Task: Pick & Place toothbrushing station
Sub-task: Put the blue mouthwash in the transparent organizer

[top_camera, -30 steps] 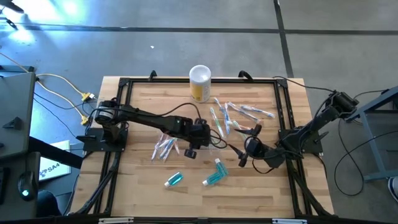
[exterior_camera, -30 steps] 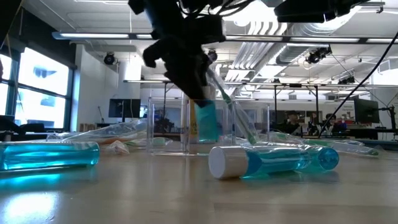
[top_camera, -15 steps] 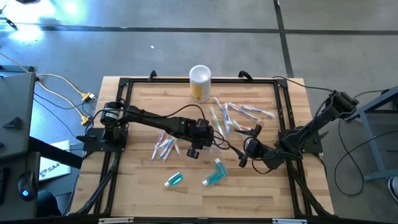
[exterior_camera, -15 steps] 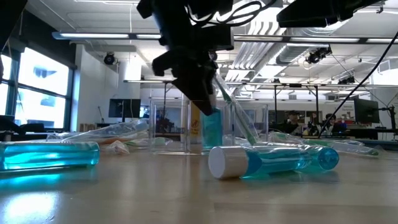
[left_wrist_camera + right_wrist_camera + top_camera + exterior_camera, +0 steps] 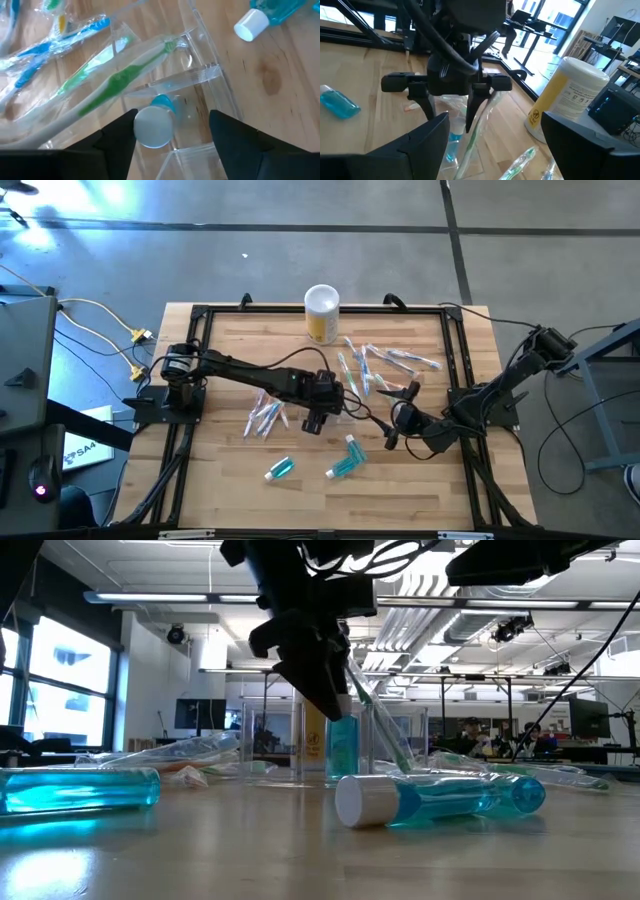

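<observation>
Opened wide now, the left gripper hangs right above the upright mouthwash bottle it just released into the clear holder, right gripper gaping nearby.

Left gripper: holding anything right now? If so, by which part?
Nothing held. The left gripper is open above a teal mouthwash bottle standing in the clear holder, fingers clear of its white cap. The right gripper is open and empty.
</observation>
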Robot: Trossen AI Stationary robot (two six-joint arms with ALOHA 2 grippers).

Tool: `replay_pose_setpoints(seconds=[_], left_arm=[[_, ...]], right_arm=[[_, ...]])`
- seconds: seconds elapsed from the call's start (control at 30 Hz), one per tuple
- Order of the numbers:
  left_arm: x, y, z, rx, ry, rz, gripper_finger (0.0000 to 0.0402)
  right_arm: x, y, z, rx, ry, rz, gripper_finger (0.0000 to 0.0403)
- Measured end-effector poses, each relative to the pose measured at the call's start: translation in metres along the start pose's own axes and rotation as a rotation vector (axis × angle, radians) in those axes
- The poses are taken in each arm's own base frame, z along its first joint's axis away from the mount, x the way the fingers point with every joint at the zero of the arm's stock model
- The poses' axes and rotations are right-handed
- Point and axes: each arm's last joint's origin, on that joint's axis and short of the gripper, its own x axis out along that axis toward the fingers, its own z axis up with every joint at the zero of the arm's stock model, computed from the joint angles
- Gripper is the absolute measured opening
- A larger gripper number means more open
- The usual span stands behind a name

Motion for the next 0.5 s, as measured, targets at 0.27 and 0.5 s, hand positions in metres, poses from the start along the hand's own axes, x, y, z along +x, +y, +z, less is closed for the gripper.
replay_pose_setpoints(seconds=[0.27, 0.5], left_arm=[[-0.002, -0.008, 0.001, 0.053, 0.03, 0.099, 0.0243], [-0.012, -0.027, 0.009, 0.171, 0.052, 0.189, 0.0243]], right_arm=[[0.0, 0.0, 0.0, 0.0, 0.0, 0.002, 0.0307], [0.0, 0.0, 0.0, -0.001, 0.0, 0.003, 0.0307]])
